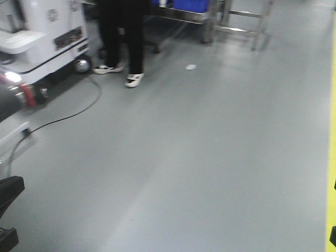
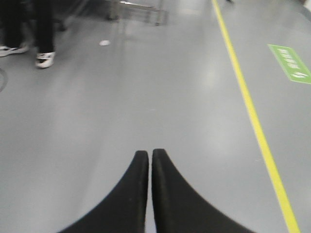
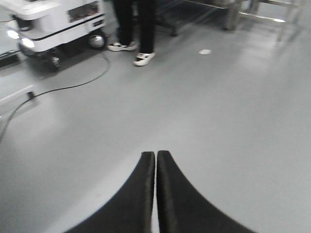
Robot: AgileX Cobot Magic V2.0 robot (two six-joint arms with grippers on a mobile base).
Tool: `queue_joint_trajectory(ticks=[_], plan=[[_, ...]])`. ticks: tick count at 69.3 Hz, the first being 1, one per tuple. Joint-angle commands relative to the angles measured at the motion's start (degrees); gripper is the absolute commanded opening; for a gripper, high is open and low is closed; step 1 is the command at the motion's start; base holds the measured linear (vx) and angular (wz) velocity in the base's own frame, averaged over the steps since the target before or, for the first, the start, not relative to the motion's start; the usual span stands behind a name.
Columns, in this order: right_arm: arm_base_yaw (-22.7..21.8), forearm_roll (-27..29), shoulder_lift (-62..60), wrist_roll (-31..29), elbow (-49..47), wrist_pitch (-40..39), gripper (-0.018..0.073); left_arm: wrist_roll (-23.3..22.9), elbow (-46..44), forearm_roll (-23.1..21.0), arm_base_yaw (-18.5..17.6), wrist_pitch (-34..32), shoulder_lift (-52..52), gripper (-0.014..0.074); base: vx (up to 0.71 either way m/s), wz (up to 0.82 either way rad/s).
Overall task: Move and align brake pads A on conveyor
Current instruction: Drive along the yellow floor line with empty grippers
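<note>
No brake pads and no conveyor show in any view. My left gripper (image 2: pixel 150 153) is shut and empty, its black fingers held over bare grey floor. My right gripper (image 3: pixel 155 155) is also shut and empty over the same grey floor. In the front view the dark finger tips of my left gripper show at the lower left edge; the right gripper's jaws are mostly out of that frame.
A person in black trousers and white shoes (image 1: pixel 122 42) stands at the back left beside a white wheeled machine (image 1: pixel 42 37). A black cable (image 1: pixel 79 110) runs across the floor. A steel table frame (image 1: pixel 236 21) with blue bins (image 1: pixel 190 5) stands at the back. A yellow floor line (image 2: pixel 252 116) runs on the right.
</note>
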Motion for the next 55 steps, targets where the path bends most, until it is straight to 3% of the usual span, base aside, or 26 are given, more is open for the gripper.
queue_joint_trajectory(ticks=[1,30,55], plan=[[-0.18,0.49,0.31,-0.59,-1.56,-4.22,-0.0010,0.08,-1.53,-0.51,-0.36,-3.44,-0.09,-0.0006,0.02,-0.72],[-0.18,0.55,0.31,-0.59,-1.56,-4.22,-0.0010,0.08,-1.53,-0.51,-0.36,-3.44,-0.09,-0.0006,0.03,-0.67],[-0.18,0.55,0.31,-0.59,-1.56,-3.97,-0.0010,0.08,-1.53,-0.51,-0.36,-3.44,-0.09,-0.0006,0.10,-0.30]])
